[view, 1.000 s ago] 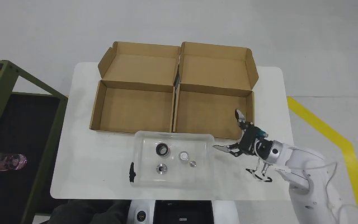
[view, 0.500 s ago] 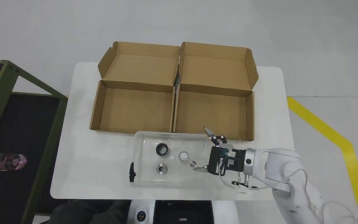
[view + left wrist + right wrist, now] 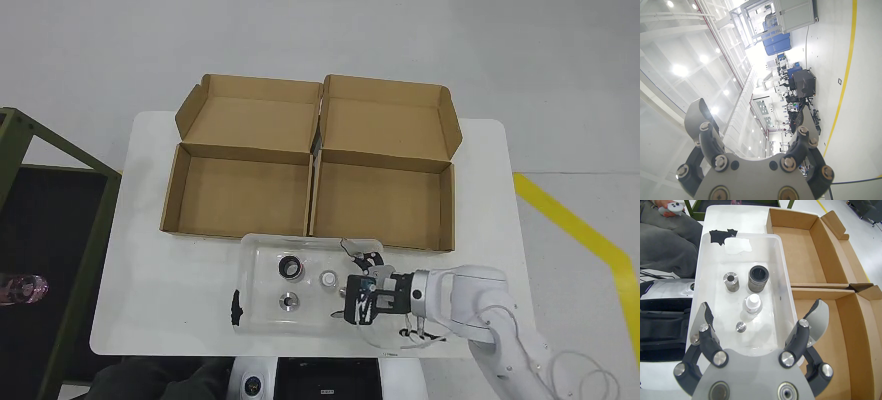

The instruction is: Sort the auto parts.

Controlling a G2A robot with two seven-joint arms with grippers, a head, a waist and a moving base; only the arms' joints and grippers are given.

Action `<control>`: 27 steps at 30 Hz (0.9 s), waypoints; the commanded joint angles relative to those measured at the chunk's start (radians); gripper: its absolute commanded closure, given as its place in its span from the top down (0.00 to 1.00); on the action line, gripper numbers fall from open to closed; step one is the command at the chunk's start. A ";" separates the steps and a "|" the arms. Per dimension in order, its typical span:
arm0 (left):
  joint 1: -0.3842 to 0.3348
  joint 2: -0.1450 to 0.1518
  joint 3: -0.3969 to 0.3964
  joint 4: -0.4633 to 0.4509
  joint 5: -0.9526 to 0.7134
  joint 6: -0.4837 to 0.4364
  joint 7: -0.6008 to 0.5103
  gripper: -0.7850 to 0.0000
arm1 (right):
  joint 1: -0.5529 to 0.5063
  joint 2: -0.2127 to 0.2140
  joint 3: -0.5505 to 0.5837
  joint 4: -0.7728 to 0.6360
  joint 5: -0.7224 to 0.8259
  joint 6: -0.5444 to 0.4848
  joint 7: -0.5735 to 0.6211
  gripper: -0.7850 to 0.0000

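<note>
Auto parts, four in number, stand in a shallow translucent plastic bin at the near edge of the white table: a large dark cylindrical bearing sleeve, a shorter grey metal cylinder with a dark bore, a small clear bottle with a white cap and a tiny silver disc. None has left the bin.

Within the last second the right gripper has swung in from beside the bin's end to a position above that end, jaws spread wide and empty. The tiny silver disc and the bottle lie nearest between them, so the first pick is judged imminent.

Behind the bin, two open brown cardboard boxes sit side by side and hold nothing.

From the top view the parts read as small rings. The right wrist view resolves their upright stance and the bearing's hollow core. In the left wrist view the left gripper points up toward a hall ceiling, jaws apart, nothing held.
</note>
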 commanded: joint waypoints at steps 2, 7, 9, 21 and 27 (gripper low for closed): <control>0.000 0.000 0.000 0.000 0.000 0.000 0.000 1.00 | 0.017 0.000 -0.022 0.013 0.001 0.004 0.009 1.00; 0.000 0.000 0.000 0.000 0.000 0.000 0.000 1.00 | 0.034 0.000 -0.063 0.030 -0.005 0.013 0.015 1.00; 0.000 0.000 0.000 0.000 0.000 0.000 0.000 1.00 | 0.039 0.000 -0.079 0.042 -0.009 0.016 0.015 1.00; 0.000 0.000 0.000 0.000 0.000 0.000 0.000 1.00 | 0.092 -0.002 -0.147 0.121 -0.025 0.041 0.000 0.89; 0.000 0.000 0.000 0.000 0.000 0.000 0.000 1.00 | 0.119 -0.001 -0.161 0.164 -0.020 0.042 -0.003 0.47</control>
